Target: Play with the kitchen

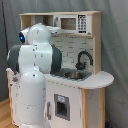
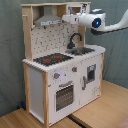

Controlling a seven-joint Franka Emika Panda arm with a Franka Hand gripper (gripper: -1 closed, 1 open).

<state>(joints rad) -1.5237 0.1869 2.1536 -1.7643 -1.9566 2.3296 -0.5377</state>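
Observation:
The kitchen [image 2: 60,75] is a tall white and light-wood toy unit and shows in both exterior views. It has a red-ringed black hob [image 2: 52,59], a grey sink [image 2: 82,50], a curved black tap [image 2: 75,39], an oven door [image 2: 64,96] and a hood shelf [image 2: 47,20]. In the second exterior view my arm reaches in from the right, high up. My gripper [image 2: 66,19] is level with the upper shelf, above the tap and sink, and holds nothing that I can see. In the first exterior view my white arm [image 1: 35,65] covers the left half of the kitchen [image 1: 90,85].
A toy microwave [image 1: 75,23] sits in the upper shelf. The kitchen stands on a wooden floor [image 2: 105,107] in front of a grey curtain [image 2: 10,50]. The rounded worktop end [image 1: 102,78] sticks out on the first exterior view's right.

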